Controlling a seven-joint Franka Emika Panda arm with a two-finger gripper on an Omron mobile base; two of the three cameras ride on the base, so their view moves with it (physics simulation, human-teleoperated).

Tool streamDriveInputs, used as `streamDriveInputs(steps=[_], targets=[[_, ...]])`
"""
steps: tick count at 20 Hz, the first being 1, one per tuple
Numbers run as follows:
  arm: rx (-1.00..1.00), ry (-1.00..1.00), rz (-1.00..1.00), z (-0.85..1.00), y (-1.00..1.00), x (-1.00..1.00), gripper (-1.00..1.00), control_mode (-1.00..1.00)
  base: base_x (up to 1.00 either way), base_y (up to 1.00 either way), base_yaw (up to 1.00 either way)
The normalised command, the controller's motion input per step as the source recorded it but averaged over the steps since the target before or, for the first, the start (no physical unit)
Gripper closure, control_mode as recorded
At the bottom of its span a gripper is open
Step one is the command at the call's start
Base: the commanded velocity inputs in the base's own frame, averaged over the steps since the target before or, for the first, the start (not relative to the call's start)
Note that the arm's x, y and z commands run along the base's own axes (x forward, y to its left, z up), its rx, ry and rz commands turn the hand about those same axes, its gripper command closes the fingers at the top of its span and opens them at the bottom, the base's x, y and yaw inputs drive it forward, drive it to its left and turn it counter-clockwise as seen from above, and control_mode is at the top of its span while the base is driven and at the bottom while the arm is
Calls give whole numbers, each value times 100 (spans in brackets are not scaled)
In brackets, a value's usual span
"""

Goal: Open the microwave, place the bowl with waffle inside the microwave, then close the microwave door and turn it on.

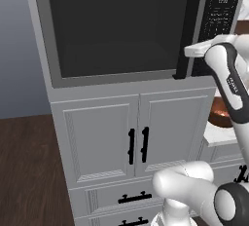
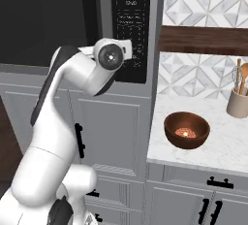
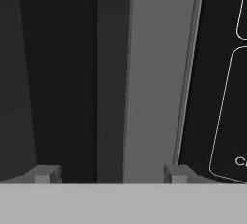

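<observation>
Tool [image 3: 110,174] jaws are spread either side of the upright door handle [image 3: 112,78], whose long axis runs vertically between them; nothing is gripped yet.

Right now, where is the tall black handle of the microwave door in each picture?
Left base view: the handle runs down the upper right, beside the control panel.
Right base view: top, left of centre, above the arm.
Hand view: the dark upright bar between the fingertips.
Shared landmark: the control panel.
</observation>
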Motion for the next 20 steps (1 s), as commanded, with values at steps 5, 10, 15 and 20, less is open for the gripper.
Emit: streamDriveInputs(steps=[5,10,15,20], targets=[[0,7,-1,-7,45,37,100,-100,0,0,0],[-1,3,-21,0,55,-31,100,-100,0,0,0],[0,1,-35,0,41,-77,100,-100,0,0,0],[-2,4,-23,12,28,-99,100,-100,0,0,0]])
